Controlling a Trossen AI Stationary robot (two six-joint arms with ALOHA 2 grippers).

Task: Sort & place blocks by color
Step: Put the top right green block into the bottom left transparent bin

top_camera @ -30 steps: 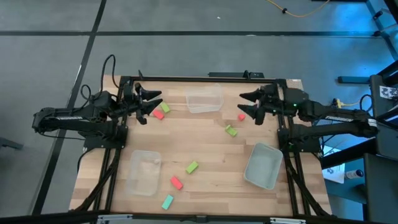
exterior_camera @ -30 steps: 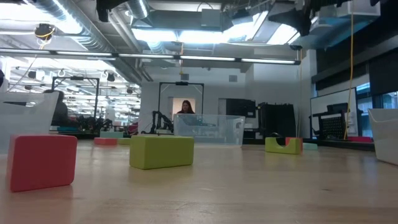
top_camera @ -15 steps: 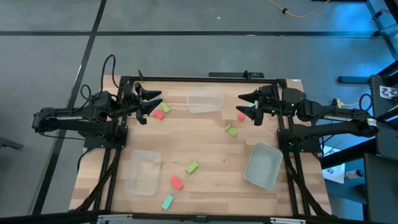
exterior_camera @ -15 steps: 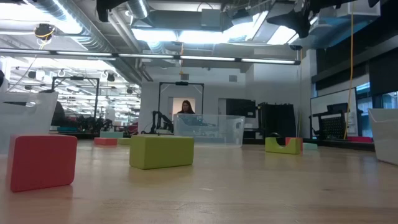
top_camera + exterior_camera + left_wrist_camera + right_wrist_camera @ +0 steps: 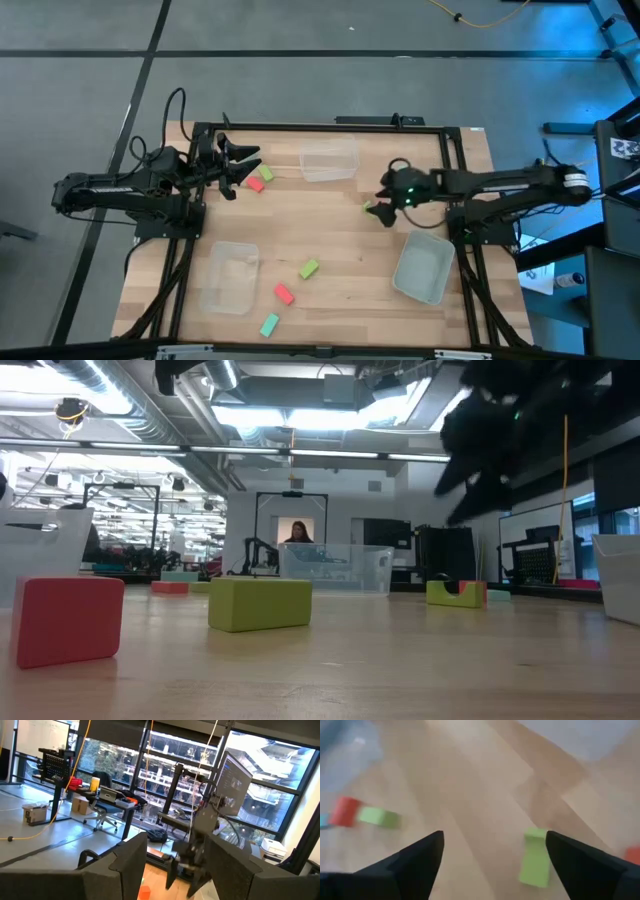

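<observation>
My right gripper (image 5: 378,207), jaws apart, hangs right of centre over a green block (image 5: 535,863) to grab it; left gripper (image 5: 243,165) open, waiting upper left.

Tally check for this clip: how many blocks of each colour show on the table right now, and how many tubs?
Lime green blocks: 3
Red-pink blocks: 3
Teal blocks: 1 clearly in view
Clear tubs: 2
Grey tubs: 1
Total: 10

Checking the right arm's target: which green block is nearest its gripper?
The green block beside the right gripper, not the one lower mid-table.
</observation>
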